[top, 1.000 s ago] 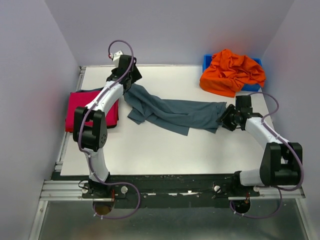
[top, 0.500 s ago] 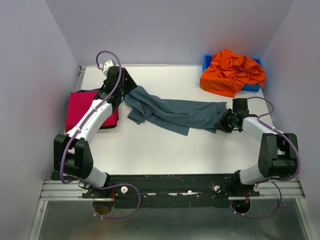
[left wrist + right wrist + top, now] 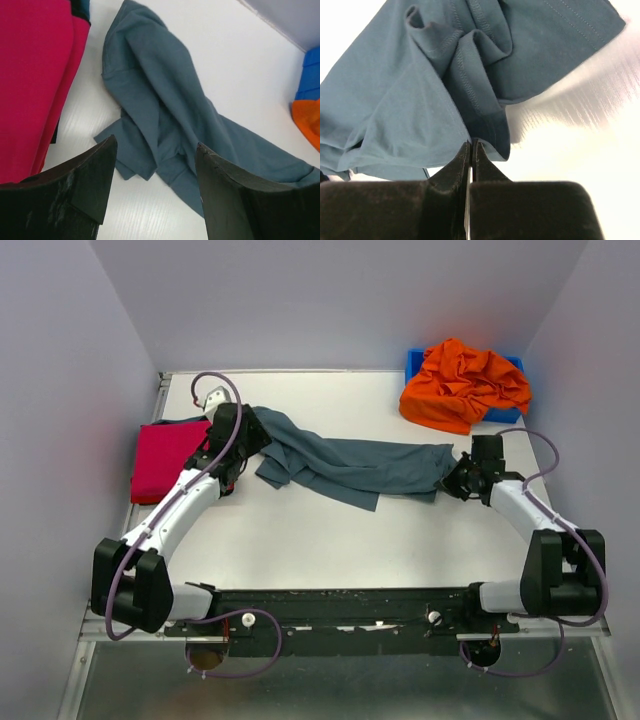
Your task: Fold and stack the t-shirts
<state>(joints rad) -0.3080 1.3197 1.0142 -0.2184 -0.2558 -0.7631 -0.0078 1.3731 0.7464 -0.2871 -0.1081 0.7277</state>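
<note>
Grey-blue t-shirt (image 3: pixel 350 468) lies crumpled across mid tabletop (image 3: pixel 330 540); right gripper (image 3: pixel 452 480) clenched on its right hem, left gripper (image 3: pixel 156 150) spread wide over its left end, grasping nothing. Step looks like flattening before folding; next, left should drop and pinch

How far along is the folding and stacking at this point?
Done: the red shirt lies folded at the left edge of the table. In hand: the grey shirt sprawls unfolded across the middle; the right hand is shut on its hem, the left hand open over its other end. Left: folding it, then the orange shirt, heaped on the blue bin, and stacking.
</note>
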